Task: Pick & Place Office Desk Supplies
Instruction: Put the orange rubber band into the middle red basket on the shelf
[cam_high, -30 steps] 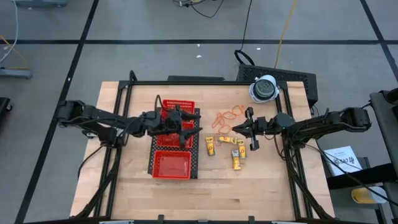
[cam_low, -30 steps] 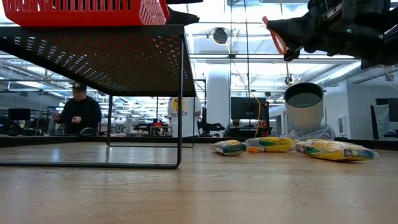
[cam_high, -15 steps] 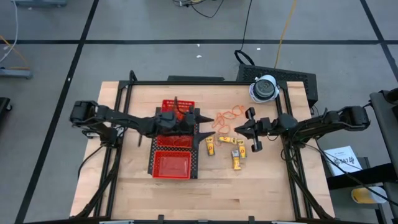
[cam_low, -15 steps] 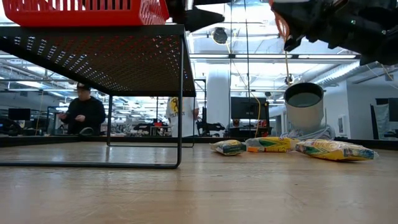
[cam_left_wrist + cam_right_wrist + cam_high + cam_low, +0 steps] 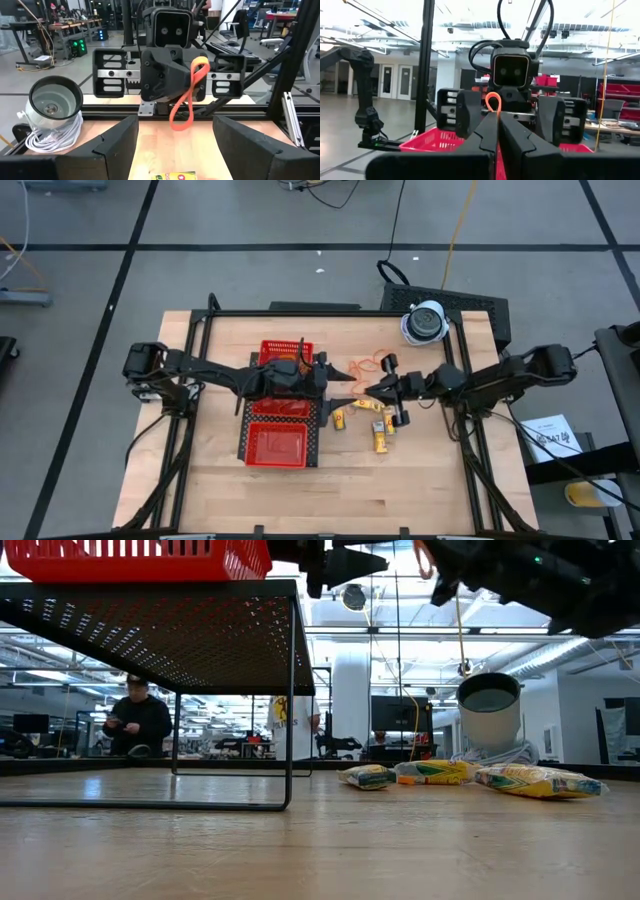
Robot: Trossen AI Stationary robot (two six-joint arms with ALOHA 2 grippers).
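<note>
My right gripper (image 5: 363,392) is shut on an orange rubber band (image 5: 186,97) and hovers between the red mesh tray (image 5: 278,442) and the yellow sticks (image 5: 383,438). My left gripper (image 5: 334,383) is open at the tray's right edge, facing the right gripper at about the same height (image 5: 350,560). In the left wrist view its fingers (image 5: 112,145) stand wide apart before the right gripper (image 5: 167,75). More orange bands (image 5: 366,364) lie loose on the table. Several yellow sticks (image 5: 440,772) lie flat on the wood. My right gripper pinches the orange rubber band between its two shut fingers (image 5: 487,132). A small loop end (image 5: 493,101) pokes out past the fingertips. The fingers point level toward the table's left. The band is lifted clear, and its longer part (image 5: 179,120) hangs slack below the fingers.
A white-grey dome object with a coiled white cable (image 5: 425,321) sits at the table's far right corner. A black frame (image 5: 460,340) runs around the table. The tray stands on a black perforated stand (image 5: 200,630). A person (image 5: 135,720) is in the room beyond.
My left gripper has moved from over the tray toward the table's right, to the tray's right edge. My right gripper, keeping the band, has risen and moved left toward the tray, so the two grippers now face each other closely.
</note>
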